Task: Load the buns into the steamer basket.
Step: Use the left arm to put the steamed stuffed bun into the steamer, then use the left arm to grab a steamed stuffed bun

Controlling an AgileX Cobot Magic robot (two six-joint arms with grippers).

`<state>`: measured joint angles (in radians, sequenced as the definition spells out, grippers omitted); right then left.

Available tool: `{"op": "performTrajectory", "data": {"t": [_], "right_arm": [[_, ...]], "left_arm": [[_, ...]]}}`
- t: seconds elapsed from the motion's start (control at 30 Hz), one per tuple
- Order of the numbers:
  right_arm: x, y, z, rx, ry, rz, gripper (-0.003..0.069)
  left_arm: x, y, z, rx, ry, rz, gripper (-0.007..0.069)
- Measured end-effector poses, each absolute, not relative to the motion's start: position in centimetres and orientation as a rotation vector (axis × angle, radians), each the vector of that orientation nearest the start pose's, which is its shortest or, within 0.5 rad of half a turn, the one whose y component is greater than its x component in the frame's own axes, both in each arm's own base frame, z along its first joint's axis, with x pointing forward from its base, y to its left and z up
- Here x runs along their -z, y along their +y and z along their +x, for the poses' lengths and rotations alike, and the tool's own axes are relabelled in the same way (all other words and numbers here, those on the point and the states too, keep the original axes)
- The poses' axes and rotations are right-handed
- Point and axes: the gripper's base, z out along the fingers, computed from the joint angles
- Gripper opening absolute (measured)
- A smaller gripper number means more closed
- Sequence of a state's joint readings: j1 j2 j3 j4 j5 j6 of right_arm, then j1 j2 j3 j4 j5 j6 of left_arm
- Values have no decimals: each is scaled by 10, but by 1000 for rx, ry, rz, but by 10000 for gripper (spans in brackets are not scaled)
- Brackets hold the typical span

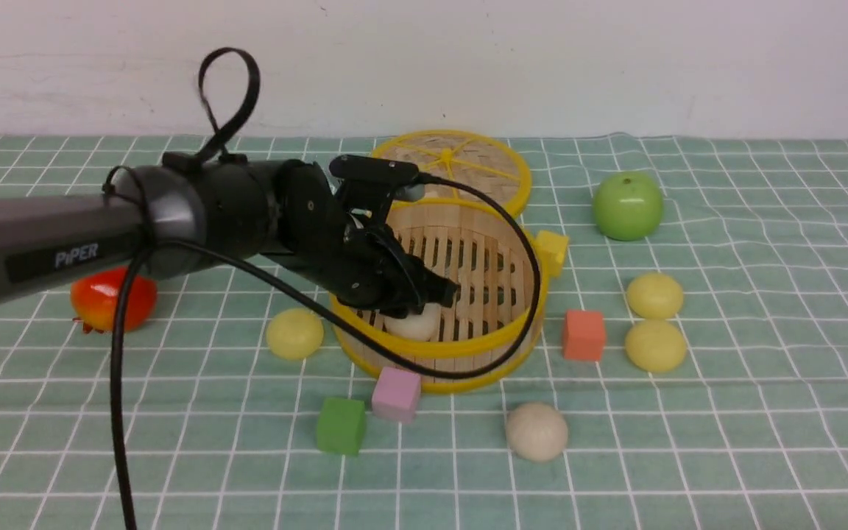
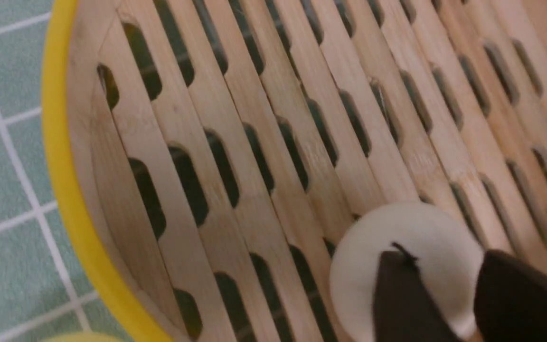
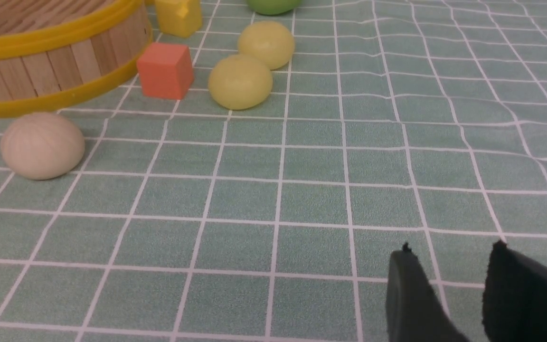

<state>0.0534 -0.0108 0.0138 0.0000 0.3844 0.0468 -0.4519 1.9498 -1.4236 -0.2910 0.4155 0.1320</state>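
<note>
Left jaws first: they are down inside the steamer basket (image 1: 483, 272), the dark fingertips (image 2: 397, 294) parted by a narrow gap, and an off-white bun (image 2: 397, 228) lies on the slats right beneath them, close to the near wall. That bun is wider than the gap, so I call the jaws apart and not clamping. Whether a tip touches it, I can't tell. The right jaws are out of the front view, but the wrist camera has them low over the green checked cloth (image 3: 302, 190), moderately apart, with nothing between them. So the score, as I judge it, is one bun in and four to go. A pale yellow bun (image 1: 294, 333) sits just beside the basket on the robot's left. Two pale yellow buns (image 1: 655, 295) (image 1: 656, 345) sit close together on the right, past the orange cube (image 1: 584, 335). A beige bun (image 1: 536, 431) waits on the worktop (image 1: 762, 442) in front of the basket. The distractors are the lid (image 1: 461, 165) flat behind the basket, the green apple (image 1: 628, 206), the red apple (image 1: 113, 298), and the yellow (image 1: 553, 250), pink (image 1: 397, 394), green and orange (image 1: 341, 425) cubes around the basket. My guess is the left arm lifts clear next, and the right-hand cluster looks like the right arm's work.
</note>
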Motion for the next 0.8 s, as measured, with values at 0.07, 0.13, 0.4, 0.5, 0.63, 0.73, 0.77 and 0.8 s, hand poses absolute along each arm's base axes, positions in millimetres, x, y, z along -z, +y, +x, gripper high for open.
{"op": "performTrajectory", "data": {"t": [0.07, 0.13, 0.4, 0.5, 0.63, 0.73, 0.77, 0.8], "right_arm": [[-175, 3, 52, -69, 1872, -6, 240], [-175, 3, 52, -69, 1872, -6, 240], [-175, 3, 52, -69, 1872, -6, 240], [-175, 3, 52, -69, 1872, -6, 240], [-175, 3, 52, -69, 1872, -6, 240], [-175, 3, 52, -69, 1872, -6, 240], [-175, 3, 52, -69, 1872, -6, 240], [-175, 3, 52, -69, 1872, -6, 240]], "left_arm": [[-224, -199, 386, 414, 2399, 434, 286], [-250, -196, 376, 433, 2374, 436, 332], [-294, -148, 348, 440, 2578, 306, 182], [-274, -132, 359, 391, 2668, 243, 123], [-244, -122, 377, 335, 2702, 209, 107], [-227, -121, 387, 289, 2696, 230, 133], [-222, -120, 390, 274, 2693, 237, 146], [-221, -120, 391, 268, 2690, 239, 148]]}}
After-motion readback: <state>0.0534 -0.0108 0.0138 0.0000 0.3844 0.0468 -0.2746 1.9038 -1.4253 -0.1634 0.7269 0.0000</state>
